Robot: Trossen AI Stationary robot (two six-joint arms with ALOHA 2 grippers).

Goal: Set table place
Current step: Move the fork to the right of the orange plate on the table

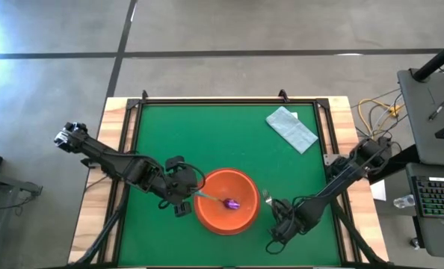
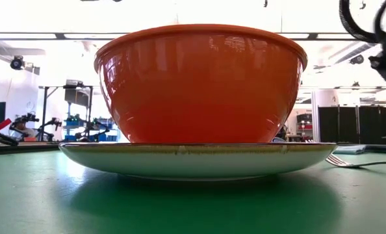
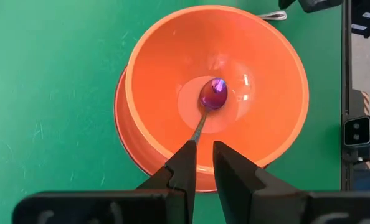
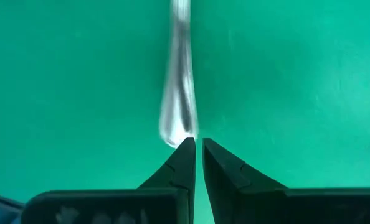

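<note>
Bowl [image 1: 223,200] stands on plate [image 2: 199,159], at the near middle of the table [image 1: 207,134]. Spoon [image 3: 211,99] lies in the bowl, handle toward the left gripper [image 3: 200,163]. Fork [image 2: 355,162] lies just right of the plate. Folded cloth [image 1: 291,128] lies at the far right, well apart.

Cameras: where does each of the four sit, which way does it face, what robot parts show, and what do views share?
High view: overhead, straight down on the table; both arms, left gripper, right gripper.
Low view: table height, level at bowl on plate; part of one arm at upper right.
Left wrist view: looks down into the bowl; own fingers at the spoon handle.
Right wrist view: looks down at the fork; own fingers.
Shared: bowl in high, low and left wrist views.
</note>
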